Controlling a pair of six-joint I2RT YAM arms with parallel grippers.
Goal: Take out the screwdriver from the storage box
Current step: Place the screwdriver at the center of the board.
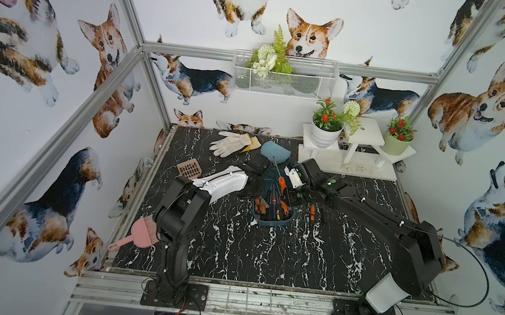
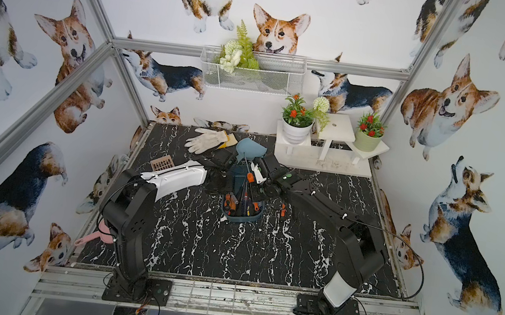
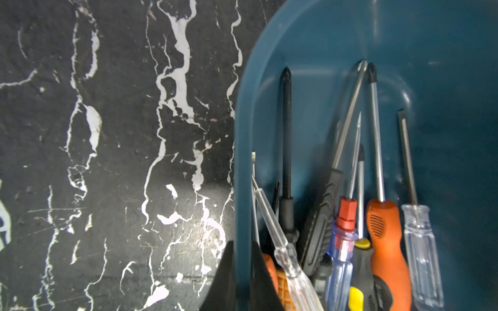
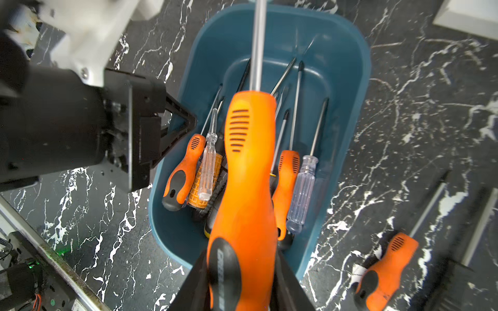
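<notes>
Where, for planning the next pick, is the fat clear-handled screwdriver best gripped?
Likely the fluted handle of the clear-handled screwdriver, from above, jaws across: it lies at the bunch's edge, storage box floor bare on one side, a small orange-handled screwdriver close on the other.

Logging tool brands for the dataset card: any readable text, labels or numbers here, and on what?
No text reads fully.
On the big orange screwdriver, black grip end: raised lettering, too blurred to quote.
On the black-and-yellow handle in the storage box: printed lettering, too blurred to quote.
No other words, numbers or signs visible.
</notes>
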